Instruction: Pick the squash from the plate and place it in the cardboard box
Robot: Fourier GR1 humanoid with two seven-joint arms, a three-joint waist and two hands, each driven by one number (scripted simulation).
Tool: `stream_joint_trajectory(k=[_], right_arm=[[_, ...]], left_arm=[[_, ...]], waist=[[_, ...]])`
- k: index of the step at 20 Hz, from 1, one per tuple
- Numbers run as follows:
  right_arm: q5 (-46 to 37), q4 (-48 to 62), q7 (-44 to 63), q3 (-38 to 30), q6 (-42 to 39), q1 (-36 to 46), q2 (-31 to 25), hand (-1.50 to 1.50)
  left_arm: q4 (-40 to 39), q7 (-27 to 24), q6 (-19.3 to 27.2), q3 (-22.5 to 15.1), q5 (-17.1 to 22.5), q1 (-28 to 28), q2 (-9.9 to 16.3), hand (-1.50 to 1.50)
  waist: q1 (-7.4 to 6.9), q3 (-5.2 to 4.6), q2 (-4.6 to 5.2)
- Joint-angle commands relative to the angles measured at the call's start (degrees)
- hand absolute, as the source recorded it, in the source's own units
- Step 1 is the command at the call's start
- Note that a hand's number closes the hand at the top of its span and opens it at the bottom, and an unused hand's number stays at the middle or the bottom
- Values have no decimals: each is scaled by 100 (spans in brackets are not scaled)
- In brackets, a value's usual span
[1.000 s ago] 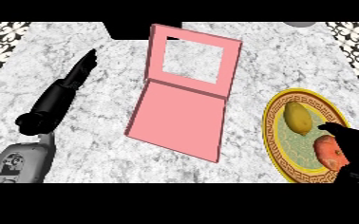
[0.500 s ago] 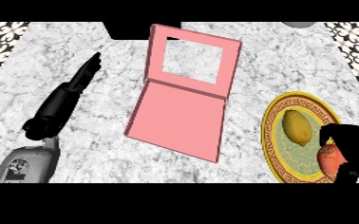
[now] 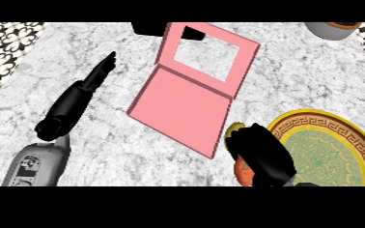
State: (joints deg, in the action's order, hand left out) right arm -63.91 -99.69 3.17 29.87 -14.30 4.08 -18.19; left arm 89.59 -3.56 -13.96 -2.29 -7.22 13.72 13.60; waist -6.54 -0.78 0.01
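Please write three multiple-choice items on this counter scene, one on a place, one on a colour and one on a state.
1. Where is the plate?
A. at the view's right edge
B. at the left edge
C. inside the box

2. What colour is the box?
A. blue
B. pink
C. green

3. How is the right hand?
A. straight and resting
B. out of view
C. curled round the squash

Answers:
1 A: the gold-rimmed plate lies at the right, apart from the box.
2 B: its panels are pink, though the task calls it cardboard.
3 C: its fingers wrap the yellow-green squash, just left of the plate's rim; the left hand lies straight at the left.
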Motion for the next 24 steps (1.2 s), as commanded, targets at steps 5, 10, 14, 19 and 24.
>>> stream_joint_trajectory(k=[5,10,14,19,24], right_arm=[[-643,-388,722,2771,-10,1323,1780,150],[-118,-805,2217,3338,468,1940,1807,150],[-64,-1172,3340,3240,1172,1893,1808,150],[202,-1091,4739,2895,1670,2612,1814,150],[1066,-560,5642,1926,1785,4121,1817,150]], left_arm=[[-125,91,-76,-9,48,108,-17,0],[-295,-186,117,-4,-155,-97,-56,0],[-214,95,15,159,-1,118,68,0],[-198,-49,-5,208,30,33,84,0],[-125,-26,90,102,-74,-14,-40,0]], waist=[[57,54,-55],[320,57,-17],[403,65,-60],[423,59,-36],[393,61,-11]])
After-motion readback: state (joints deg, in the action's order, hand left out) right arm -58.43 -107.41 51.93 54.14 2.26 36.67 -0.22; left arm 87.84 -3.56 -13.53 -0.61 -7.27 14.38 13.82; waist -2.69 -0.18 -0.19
